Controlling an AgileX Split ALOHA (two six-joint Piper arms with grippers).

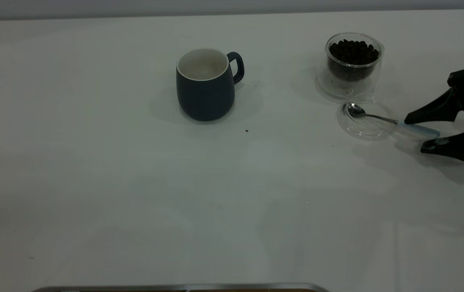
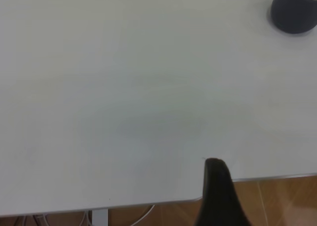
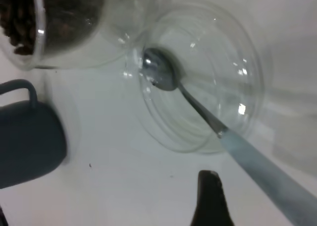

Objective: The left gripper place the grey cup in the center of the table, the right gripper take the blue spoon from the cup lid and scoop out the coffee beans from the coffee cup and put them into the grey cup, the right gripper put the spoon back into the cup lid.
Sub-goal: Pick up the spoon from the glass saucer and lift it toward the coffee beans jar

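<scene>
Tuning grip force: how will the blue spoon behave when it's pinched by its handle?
The blue spoon looks rigid. Its thin, smooth handle may slip or twist. The bowl rests in the cup lid, which might shift. The open right hand straddles the handle.

Right gripper (image 1: pixel 416 134) arm cut off; grey cup (image 2: pixel 294 9) cropped.

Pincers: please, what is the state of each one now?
Right pincer: open, around the blue spoon handle, not yet closed.
Left pincer: only one finger visible; open.
</scene>
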